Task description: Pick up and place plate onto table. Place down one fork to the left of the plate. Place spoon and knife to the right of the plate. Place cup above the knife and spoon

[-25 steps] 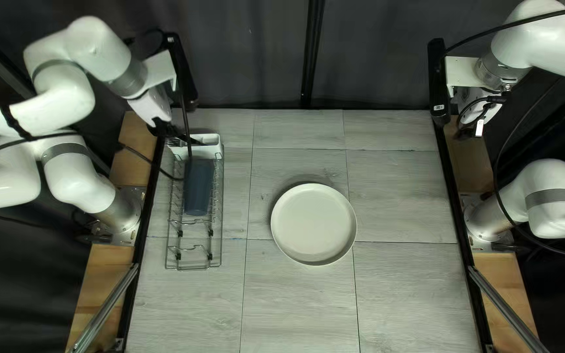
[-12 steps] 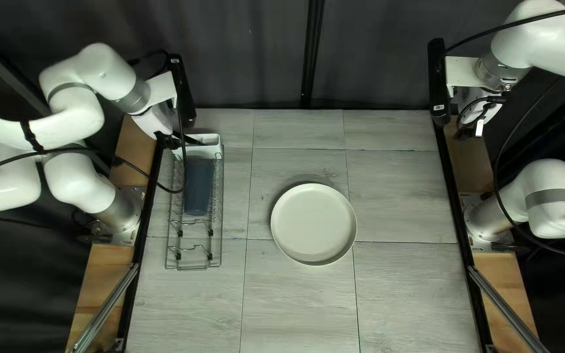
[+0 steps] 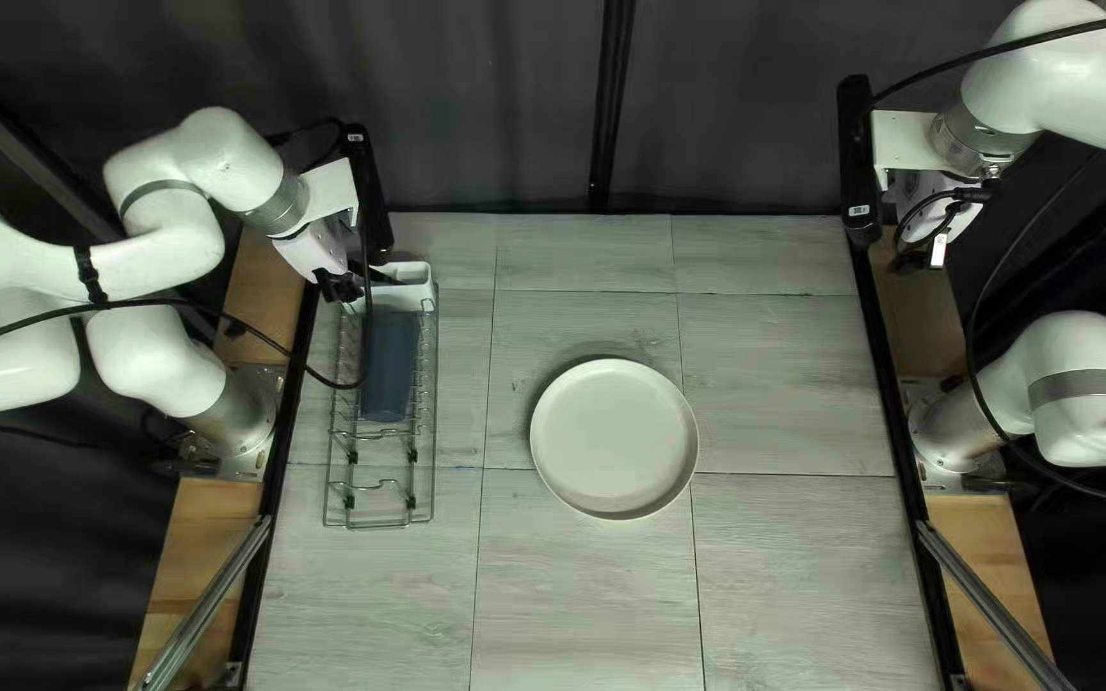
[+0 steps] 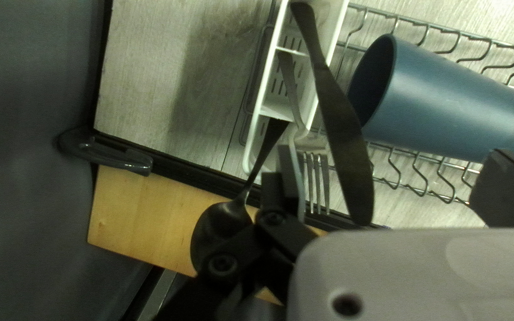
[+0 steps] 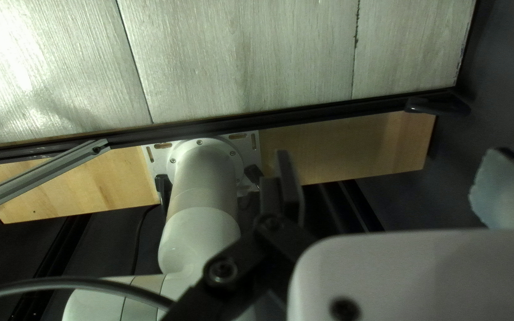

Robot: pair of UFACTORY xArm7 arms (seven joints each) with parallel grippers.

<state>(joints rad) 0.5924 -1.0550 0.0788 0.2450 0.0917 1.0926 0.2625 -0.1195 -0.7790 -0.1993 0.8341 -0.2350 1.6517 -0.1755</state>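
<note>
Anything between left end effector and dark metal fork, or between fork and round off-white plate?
A dark metal knife sits between fork and one finger of the open left end effector. Towards the plate, white plastic caddy wall and wire rack edge intervene.

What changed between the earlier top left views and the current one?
My left gripper moved rightward and nearer in the top left view, toward the white cutlery holder; it holds nothing. The plate, blue cup, dish rack and right arm stayed put.
</note>
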